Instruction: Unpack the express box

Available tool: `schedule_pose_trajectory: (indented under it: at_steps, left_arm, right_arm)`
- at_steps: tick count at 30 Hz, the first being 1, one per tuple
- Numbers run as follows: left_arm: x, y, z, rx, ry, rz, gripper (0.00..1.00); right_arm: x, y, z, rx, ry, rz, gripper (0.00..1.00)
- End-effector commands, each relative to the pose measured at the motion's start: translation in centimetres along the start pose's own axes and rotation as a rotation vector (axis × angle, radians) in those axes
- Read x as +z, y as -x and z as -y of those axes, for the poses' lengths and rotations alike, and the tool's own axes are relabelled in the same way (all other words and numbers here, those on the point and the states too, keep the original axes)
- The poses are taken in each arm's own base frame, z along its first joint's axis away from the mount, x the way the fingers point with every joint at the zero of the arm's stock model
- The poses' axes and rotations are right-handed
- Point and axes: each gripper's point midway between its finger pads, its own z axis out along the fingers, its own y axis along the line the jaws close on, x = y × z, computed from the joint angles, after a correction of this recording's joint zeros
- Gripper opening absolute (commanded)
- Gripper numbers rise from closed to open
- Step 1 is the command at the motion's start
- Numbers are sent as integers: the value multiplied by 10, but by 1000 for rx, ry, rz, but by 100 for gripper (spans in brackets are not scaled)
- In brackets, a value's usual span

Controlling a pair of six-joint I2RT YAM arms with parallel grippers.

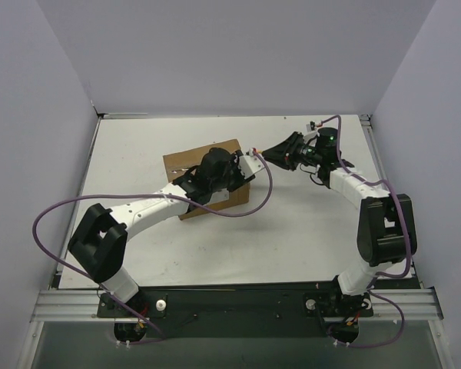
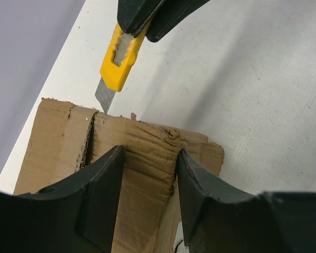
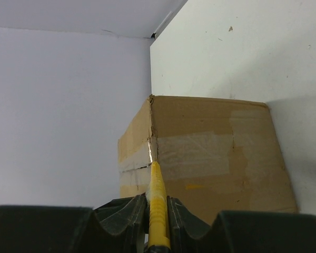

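White worktop carries the box mid-left. Left hand straddles its top, fingers parted, steadying. Right hand, clamped on a yellow knife, points its blade leftward at the taped corner.

Your 3 views are evenly and brightly lit from above, with no harsh glare. Soft shadows fall beside the express box on the white table. In both wrist views, the near fingers look dark and slightly blurred.
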Motion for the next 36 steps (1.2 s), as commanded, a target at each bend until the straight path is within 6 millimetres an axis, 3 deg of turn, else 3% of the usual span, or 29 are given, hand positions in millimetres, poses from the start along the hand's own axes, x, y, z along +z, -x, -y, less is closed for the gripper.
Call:
schedule_pose_trajectory:
  at_steps: [1, 9, 12, 15, 18, 22, 25, 29, 30, 31, 34, 36]
  left_arm:
    - [7, -45, -6, -23, 15, -146, 51]
    - [9, -47, -5, -28, 11, -148, 50]
    - [6, -39, 0, -30, -28, -130, 50]
    - [-7, -12, 15, -37, -153, -63, 52]
    - [-31, 20, 24, -41, -229, 5, 56]
    - [-62, 63, 25, -84, -277, 88, 60]
    - [-75, 81, 3, -70, -229, 106, 60]
    - [-78, 76, -66, -91, -67, 131, 54]
    - [-82, 66, -101, -117, 10, 123, 49]
    - [-78, 61, -119, -129, 51, 124, 45]
    - [-79, 22, -185, -177, 213, 66, 1]
    - [-82, -7, -223, -207, 391, -10, 0]
  right_arm:
    - [-17, -15, -35, -74, 91, -66, 0]
    - [-25, -15, -33, -114, 61, -63, 0]
    - [-33, -2, -30, -165, 50, -15, 0]
    - [-45, 23, -26, -225, 29, 61, 0]
    - [-54, 35, -16, -302, -24, 87, 0]
    - [-66, 22, -5, -472, -130, 20, 0]
    - [-73, -6, 1, -707, -185, -85, 0]
    - [-74, -45, 8, -919, -208, -198, 0]
    - [-74, -50, 10, -948, -214, -211, 0]
    - [-72, -64, 8, -994, -199, -254, 0]
    - [-64, -82, 10, -1045, -201, -309, 0]
    - [-56, -88, 9, -1077, -195, -333, 0]
